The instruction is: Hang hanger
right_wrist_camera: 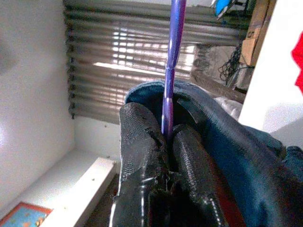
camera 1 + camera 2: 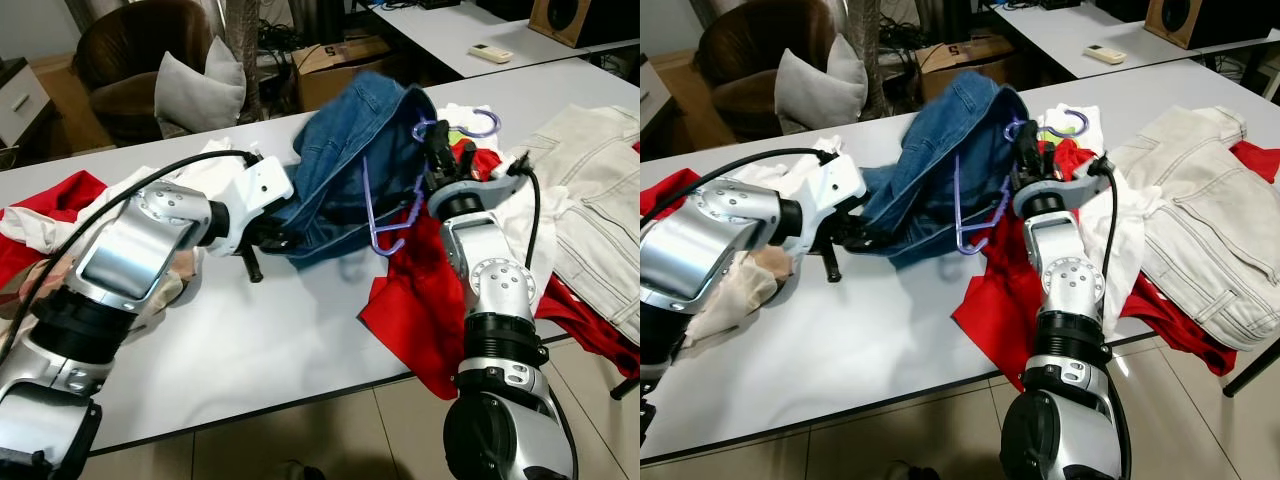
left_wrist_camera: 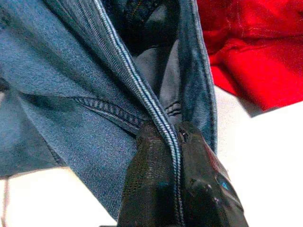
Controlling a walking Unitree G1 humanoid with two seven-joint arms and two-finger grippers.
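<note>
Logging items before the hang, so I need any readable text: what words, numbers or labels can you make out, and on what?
Nothing reads clearly.
Cardboard box behind the table: a dark mark, possibly "5", too blurred to confirm.
Remote control on the far table: markings too small to read.
Denim garment: no label showing.
Purple hanger: no print showing.
</note>
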